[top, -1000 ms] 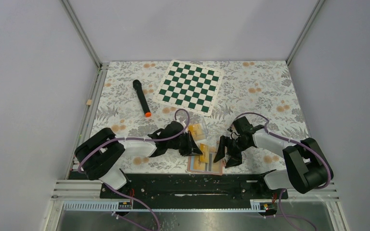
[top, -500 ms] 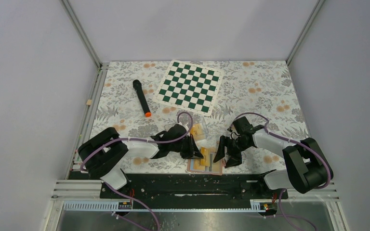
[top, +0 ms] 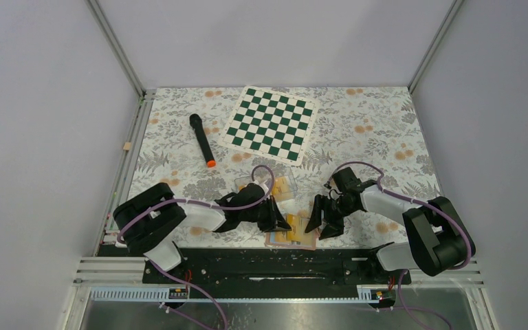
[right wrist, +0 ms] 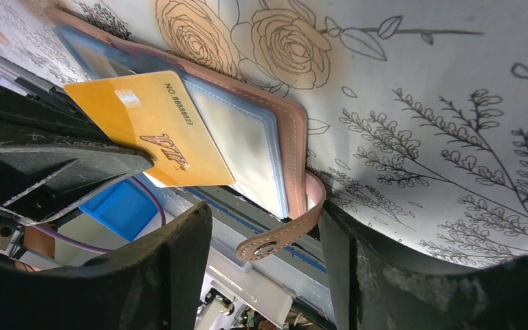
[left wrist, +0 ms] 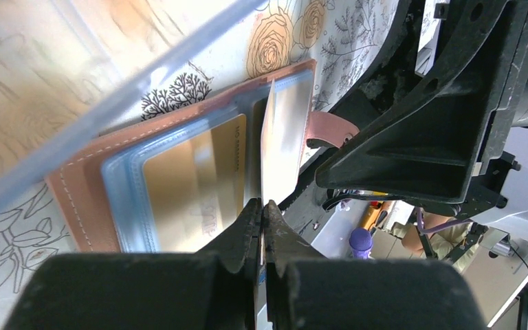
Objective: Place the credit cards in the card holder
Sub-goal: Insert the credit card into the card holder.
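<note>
Orange-side rightward, clamping a credit card [left wrist: 285, 141] in left gripper [left wrist: 262, 206] above the open card holder [right wrist: 294, 141], with right gripper [right wrist: 262, 214] agape around its tab [right wrist: 275, 242], likely needing pocket insertion.

Yellow card [right wrist: 155, 134] angled over open card holder [right wrist: 254, 144], apparently touching.

A chessboard [top: 270, 124] and black orange-tipped rod [top: 201, 140] lie apart on the floral table [top: 385, 130]
</note>
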You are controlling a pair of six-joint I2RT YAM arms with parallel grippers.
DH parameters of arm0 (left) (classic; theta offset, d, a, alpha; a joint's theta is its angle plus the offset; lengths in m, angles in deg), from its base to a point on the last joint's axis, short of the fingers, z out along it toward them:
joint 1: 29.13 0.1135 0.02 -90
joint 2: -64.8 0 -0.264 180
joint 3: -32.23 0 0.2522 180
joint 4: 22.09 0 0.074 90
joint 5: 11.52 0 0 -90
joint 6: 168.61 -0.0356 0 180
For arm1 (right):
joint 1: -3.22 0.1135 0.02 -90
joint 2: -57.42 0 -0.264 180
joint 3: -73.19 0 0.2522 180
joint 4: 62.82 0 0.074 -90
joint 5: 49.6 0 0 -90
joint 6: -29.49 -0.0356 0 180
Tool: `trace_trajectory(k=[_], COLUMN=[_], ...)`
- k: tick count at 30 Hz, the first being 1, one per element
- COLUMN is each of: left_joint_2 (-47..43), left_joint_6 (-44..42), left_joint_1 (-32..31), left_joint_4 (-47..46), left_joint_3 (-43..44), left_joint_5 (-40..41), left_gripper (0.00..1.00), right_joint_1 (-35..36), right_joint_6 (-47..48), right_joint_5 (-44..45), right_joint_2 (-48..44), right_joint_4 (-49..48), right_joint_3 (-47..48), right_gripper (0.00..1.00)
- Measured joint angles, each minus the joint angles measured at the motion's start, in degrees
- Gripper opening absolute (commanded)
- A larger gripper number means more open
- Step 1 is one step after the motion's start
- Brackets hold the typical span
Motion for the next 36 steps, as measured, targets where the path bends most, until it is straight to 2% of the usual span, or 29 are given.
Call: trace_trajectory(k=[12, 21, 30, 36], left_joint_2=[-2.0, -5.0, -5.9, -3.3], left_joint_6=[-1.6, -3.1, -3.9, -4.5], left_joint_1=[-1.9, -0.6, 3.2, 3.2], left_joint_4=[5.2, 9.8, 10.3, 7.6], left_joint_3=[1.5, 1.5, 0.8, 1.4], left_joint_5=[1.5, 2.8, 3.0, 2.7], left_gripper=[0.00, 0.00, 0.00, 0.00], right_joint_1=[0.0, 0.0, 0.0, 0.0], right_joint_6=[-0.4, -0.5, -0.5, -0.5], right_joint_5=[-0.2, -0.2, -0.3, -0.8], right_joint_2=[0.2, 0.2, 0.3, 0.7], right_joint_4=[-0.8, -1.0, -1.1, -1.3], right_joint_3=[-0.1, -0.2, -0.2, -0.2], right_gripper=[0.64, 0.64, 0.64, 0.64])
